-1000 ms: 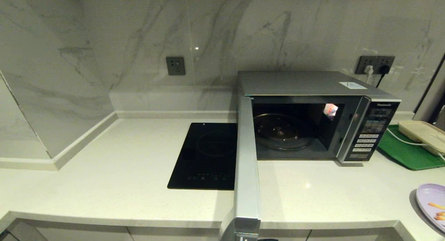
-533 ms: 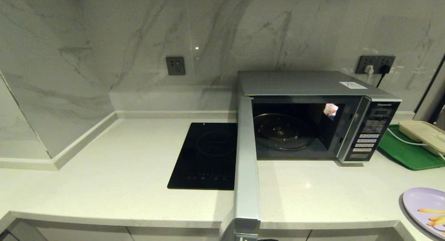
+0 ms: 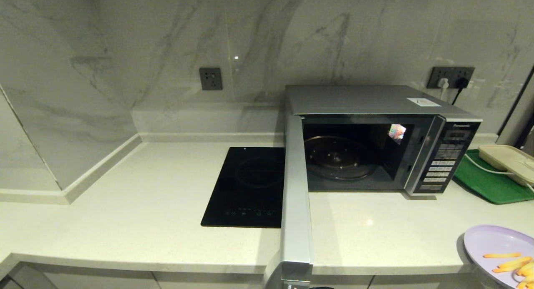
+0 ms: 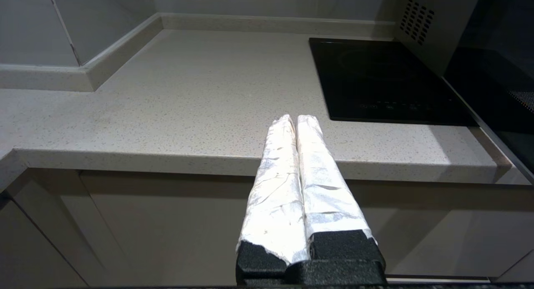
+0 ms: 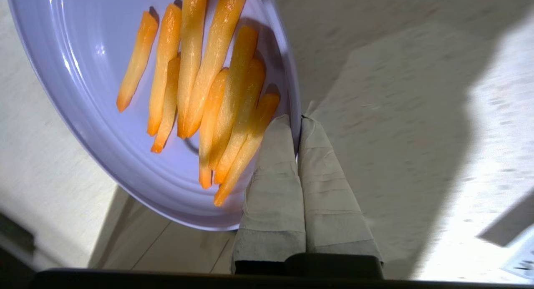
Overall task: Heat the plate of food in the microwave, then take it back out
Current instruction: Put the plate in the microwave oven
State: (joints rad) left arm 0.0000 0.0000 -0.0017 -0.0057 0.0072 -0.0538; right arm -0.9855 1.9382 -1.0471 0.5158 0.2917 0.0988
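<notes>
Plate of food [image 3: 496, 249] at five o'clock, rim pinched edge-on by right gripper [image 5: 297, 126], kept level so fries stay put. Microwave [image 3: 375, 139] at two o'clock, door wide open, ready for loading. Left gripper [image 4: 297, 122] parked, fingers pressed together.

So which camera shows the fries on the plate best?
The right wrist view: the fries fill it, lying on the plate, whose rim the right claw grips. The head view catches only part of the plate and its fries. The left wrist view shows none.
</notes>
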